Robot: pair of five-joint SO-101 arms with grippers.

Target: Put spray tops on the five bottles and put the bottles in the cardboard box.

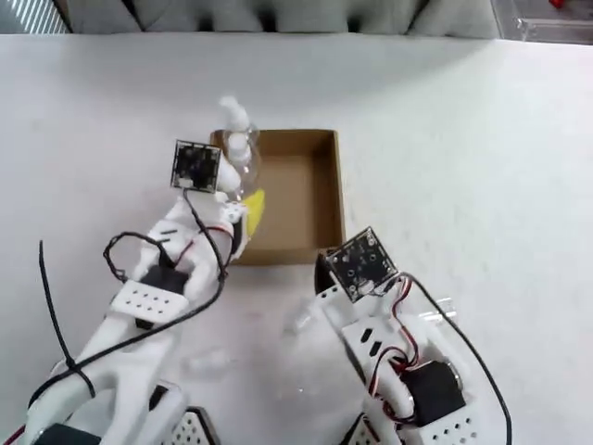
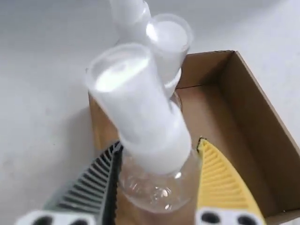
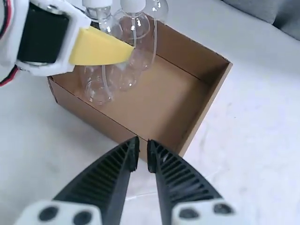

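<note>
Left gripper (image 2: 158,146) status: clenched on the clear body of the held bottle (image 2: 154,187), black finger (image 2: 93,187) on one side, yellow finger (image 2: 220,183) on the other. Note the white spray top (image 2: 136,103) already fitted and pointing up, away from the jaws; treat the long axis as near upright, slightly tilted.

Locate the held bottle within the outline of the cardboard box (image 1: 335,195), along the wall on the left arm's side, just beside other capped bottles (image 3: 136,42) standing against that wall. Base contact with the box floor: cannot tell.

Read the coming move as a short descent. Find the floor directly below the tool, lower along the bottle's axis, then release. Keep off the neighbouring bottles to avoid tipping them.

Right gripper (image 3: 142,151) status: closed on nothing, poised just outside the box's near wall, farther from the held bottle than the left.

Expect more work: clear pieces (image 1: 301,320) on the table (image 1: 482,139) between the arms, too faint to name.
</note>
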